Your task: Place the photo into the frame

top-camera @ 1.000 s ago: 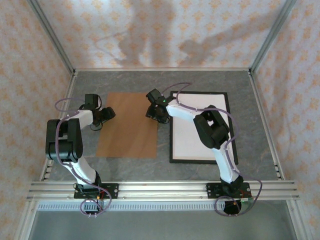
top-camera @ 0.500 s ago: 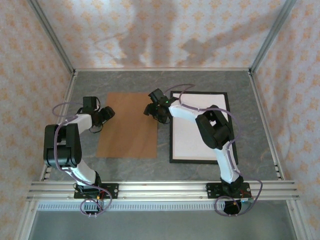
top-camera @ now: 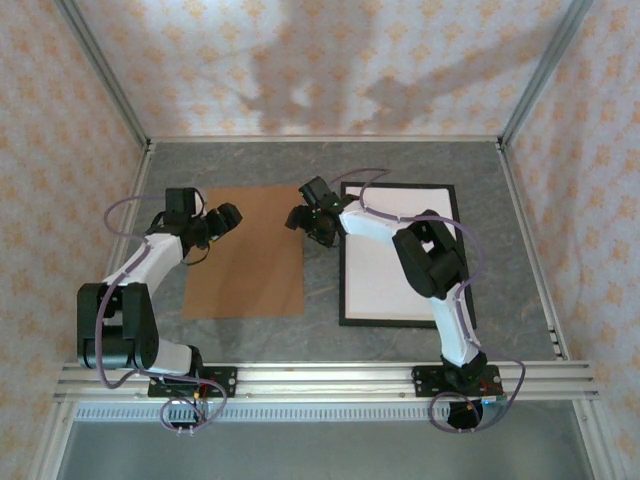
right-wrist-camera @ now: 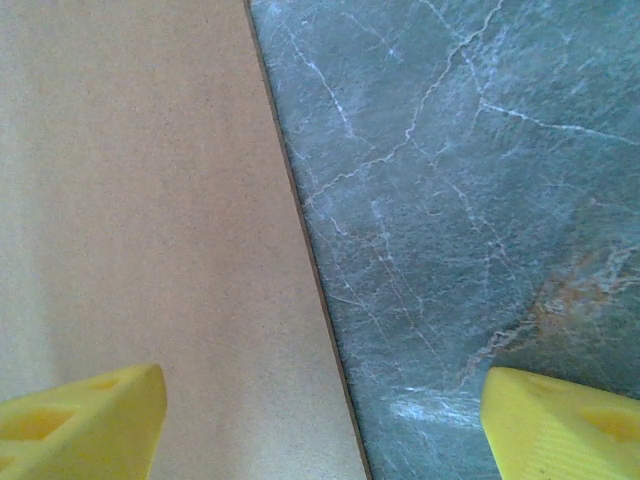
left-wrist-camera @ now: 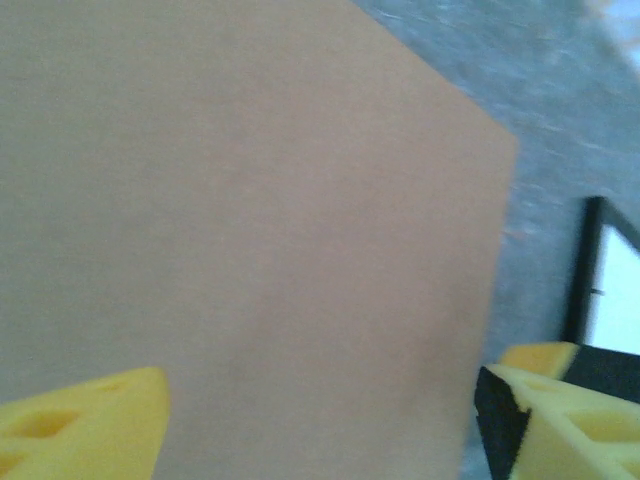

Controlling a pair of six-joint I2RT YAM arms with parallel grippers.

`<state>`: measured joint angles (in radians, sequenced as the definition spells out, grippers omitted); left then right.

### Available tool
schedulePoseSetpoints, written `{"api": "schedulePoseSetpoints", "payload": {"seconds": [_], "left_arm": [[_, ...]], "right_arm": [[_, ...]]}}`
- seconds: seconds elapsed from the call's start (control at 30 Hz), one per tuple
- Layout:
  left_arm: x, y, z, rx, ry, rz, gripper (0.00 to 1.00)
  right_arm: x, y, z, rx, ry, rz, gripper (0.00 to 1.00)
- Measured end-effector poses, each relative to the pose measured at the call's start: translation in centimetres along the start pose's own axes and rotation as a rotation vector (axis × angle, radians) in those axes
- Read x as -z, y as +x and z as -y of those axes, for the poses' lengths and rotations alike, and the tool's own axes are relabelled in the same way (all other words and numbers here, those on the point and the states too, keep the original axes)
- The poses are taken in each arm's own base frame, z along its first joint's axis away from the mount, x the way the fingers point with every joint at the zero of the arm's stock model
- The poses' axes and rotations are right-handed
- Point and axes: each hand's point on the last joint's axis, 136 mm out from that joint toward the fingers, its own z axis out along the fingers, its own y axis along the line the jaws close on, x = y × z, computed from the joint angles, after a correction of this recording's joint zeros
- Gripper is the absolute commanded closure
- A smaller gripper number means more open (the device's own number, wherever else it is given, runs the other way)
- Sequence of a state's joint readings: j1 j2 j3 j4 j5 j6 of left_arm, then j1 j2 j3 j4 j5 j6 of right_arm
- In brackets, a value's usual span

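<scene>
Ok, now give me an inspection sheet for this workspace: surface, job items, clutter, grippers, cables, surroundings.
Surface: grey marbled table.
Job's things: photo white side up inside the black frame; brown board lies beside it, apart.
Clutter: nothing seen.
Grippers: left gripper open over the board; right gripper open across the board's edge; neither holds anything.
Cables: purple cables run along both arms.
Surroundings: patterned walls, metal rail at the near edge.

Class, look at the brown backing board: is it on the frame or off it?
Off. The backing board lies flat on the table, left of the frame, with bare table between them.
</scene>
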<state>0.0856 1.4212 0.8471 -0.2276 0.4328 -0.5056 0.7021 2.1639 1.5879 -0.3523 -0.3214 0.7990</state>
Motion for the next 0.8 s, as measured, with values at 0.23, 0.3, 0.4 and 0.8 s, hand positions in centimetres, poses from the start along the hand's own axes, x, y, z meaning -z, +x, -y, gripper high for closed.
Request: {"api": "schedulePoseSetpoints", "payload": {"seconds": [0.23, 0.3, 0.4, 0.8], "left_arm": [[-0.7, -3.8, -6.4, -0.018, -0.255, 0.028, 0.09], [-1.2, -3.8, -8.6, 0.008, -0.297, 0.006, 0.09], [-2.5, -3.1, -10.4, 0.026, -0.333, -0.052, 0.09], [-4.2, -1.4, -10.6, 0.025, -0.307, -0.138, 0.11]], "right_arm": [[0.2, 0.2, -0.2, 0.071, 0.013, -0.012, 0.17], [0.1, 0.3, -0.2, 0.089, 0.017, -0.016, 0.17], [0.1, 0.3, -0.3, 0.106, 0.022, -0.021, 0.17], [0.0, 0.5, -0.3, 0.121, 0.020, -0.033, 0.17]]}}
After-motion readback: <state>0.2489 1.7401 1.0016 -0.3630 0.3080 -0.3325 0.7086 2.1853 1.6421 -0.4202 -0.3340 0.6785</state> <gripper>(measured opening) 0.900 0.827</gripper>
